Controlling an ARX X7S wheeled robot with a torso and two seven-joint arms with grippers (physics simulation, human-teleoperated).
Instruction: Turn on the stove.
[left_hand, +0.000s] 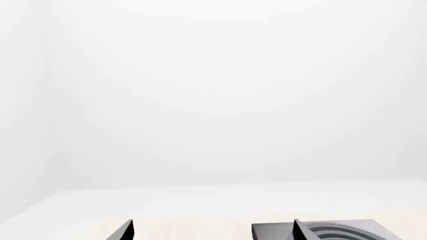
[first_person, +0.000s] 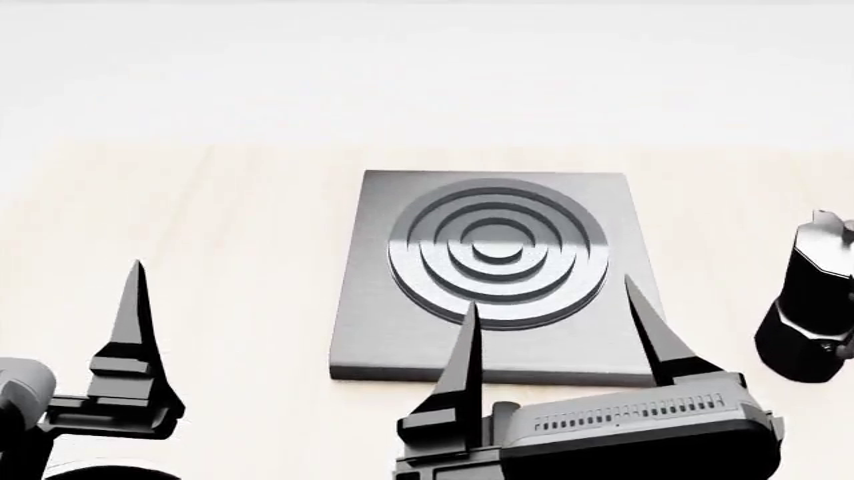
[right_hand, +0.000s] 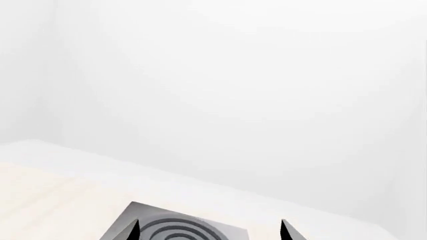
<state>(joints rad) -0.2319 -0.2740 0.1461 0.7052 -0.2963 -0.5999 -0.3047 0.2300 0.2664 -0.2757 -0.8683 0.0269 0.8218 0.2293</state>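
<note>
The stove (first_person: 494, 265) is a flat grey square plate with raised concentric dark rings, lying on the pale wooden table in the middle of the head view. Its small black knob is partly in view at the near edge. My right gripper (first_person: 558, 318) is open and empty; its two fingers hover over the plate's near edge. In the right wrist view the stove (right_hand: 180, 227) shows between the tips of the right gripper (right_hand: 210, 231). My left gripper (left_hand: 213, 232) is open and empty, to the left of the plate. A corner of the stove (left_hand: 273, 232) shows by one fingertip. One left finger (first_person: 134, 310) shows in the head view.
A tall black moka pot (first_person: 811, 305) stands on the table to the right of the stove, close to my right gripper. The pale wooden table (first_person: 227, 220) runs back to a white wall. A dark rounded shape (first_person: 107, 472) sits at the bottom left edge.
</note>
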